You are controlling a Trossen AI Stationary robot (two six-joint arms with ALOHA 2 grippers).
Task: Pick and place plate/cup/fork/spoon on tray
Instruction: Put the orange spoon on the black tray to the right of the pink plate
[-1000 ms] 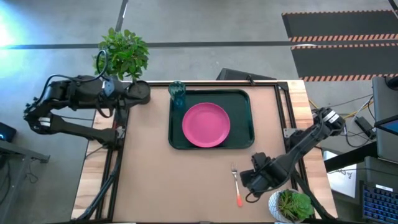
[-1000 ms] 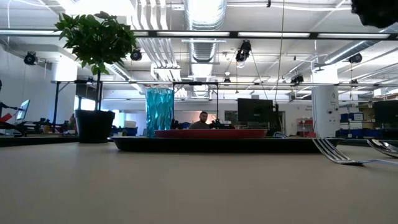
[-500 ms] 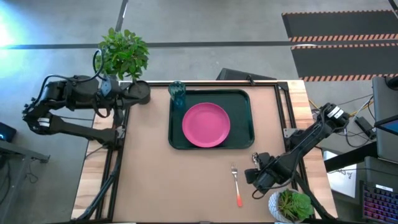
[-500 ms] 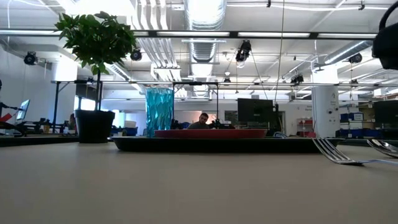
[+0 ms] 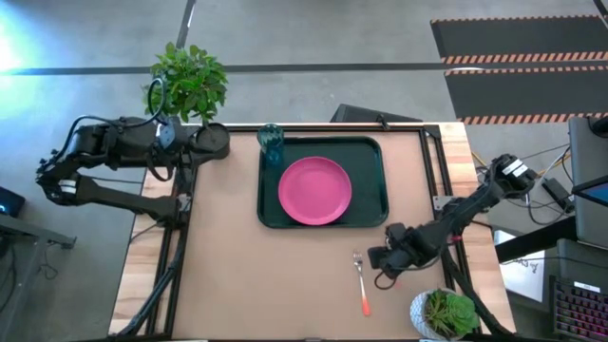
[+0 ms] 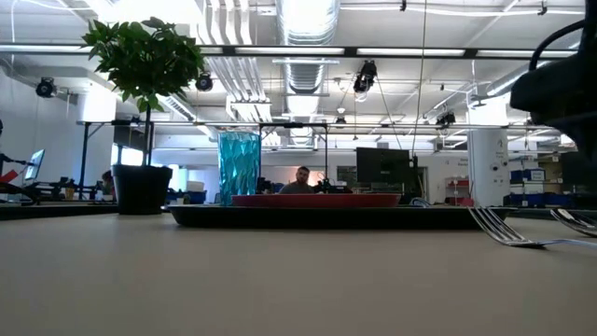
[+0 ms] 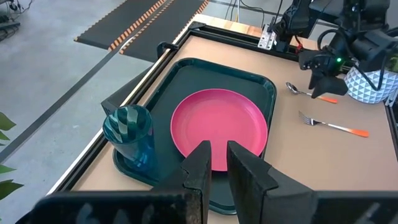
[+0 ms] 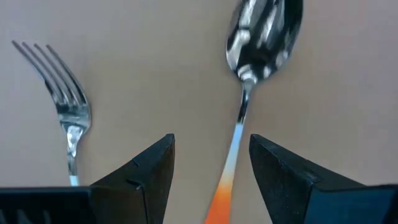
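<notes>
So the spoon [image 8: 245,99] is lying on the worktop [image 5: 285,275] just beside the fork [image 5: 360,282], both off the tray [image 5: 372,152], which holds the plate [image 5: 314,190] and cup [image 5: 270,141]. Right hand [image 8: 211,165] sits partly open straddling the spoon's handle, gripping nothing. Left hand [image 7: 214,165] waits nearly closed and empty, beyond the tray's cup corner.

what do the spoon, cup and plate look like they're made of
Spoon: polished metal bowl, judging by its mirror-like reflections, with an orange, probably plastic, handle. Cup: likely translucent teal plastic, since light passes through its faceted wall. Plate: seemingly matte pink plastic, uniform in colour with no glare.
</notes>
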